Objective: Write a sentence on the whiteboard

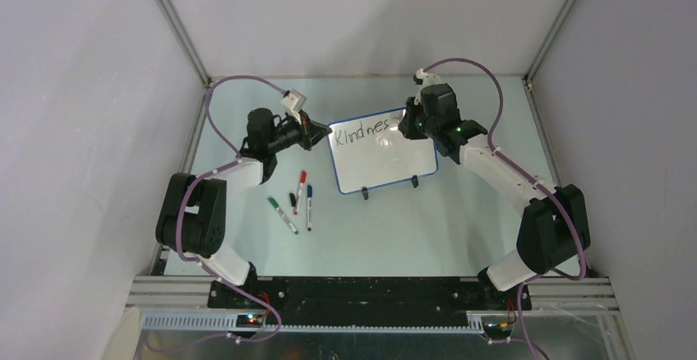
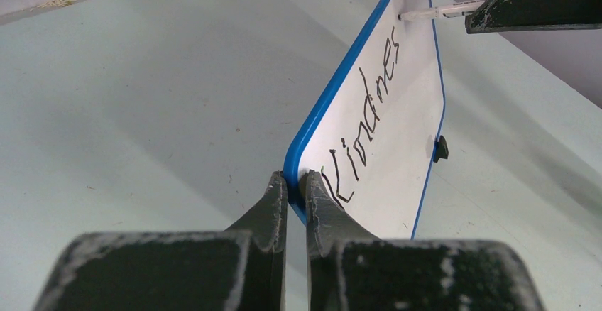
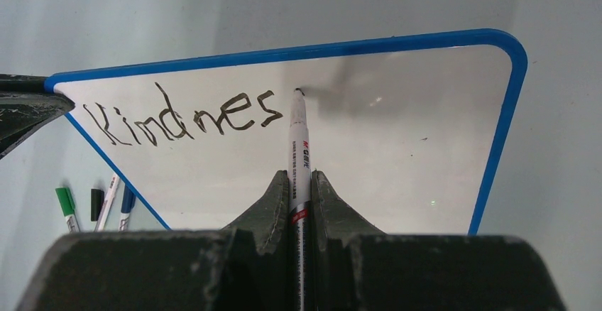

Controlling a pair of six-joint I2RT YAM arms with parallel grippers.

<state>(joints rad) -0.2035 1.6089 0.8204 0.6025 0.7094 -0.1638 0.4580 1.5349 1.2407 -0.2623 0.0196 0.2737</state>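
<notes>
The whiteboard [image 1: 393, 163] stands tilted on two black feet in the middle of the table, blue-rimmed [image 3: 284, 53]. Black letters "Kindnes" [image 3: 181, 118] run along its top; the same writing [image 2: 369, 123] shows in the left wrist view. My left gripper [image 2: 296, 181] is shut on the board's upper left corner [image 2: 292, 162], one finger on each face. My right gripper [image 3: 299, 176] is shut on a white marker [image 3: 298, 148] whose black tip touches the board just right of the last "s". In the left wrist view that marker [image 2: 440, 11] meets the board just past the last "s".
Left of the board lie loose markers: a green one [image 1: 282, 214], a red one [image 1: 300, 190], a blue one [image 1: 309, 206] and a black cap [image 1: 293, 200]. Grey walls close in the table on three sides.
</notes>
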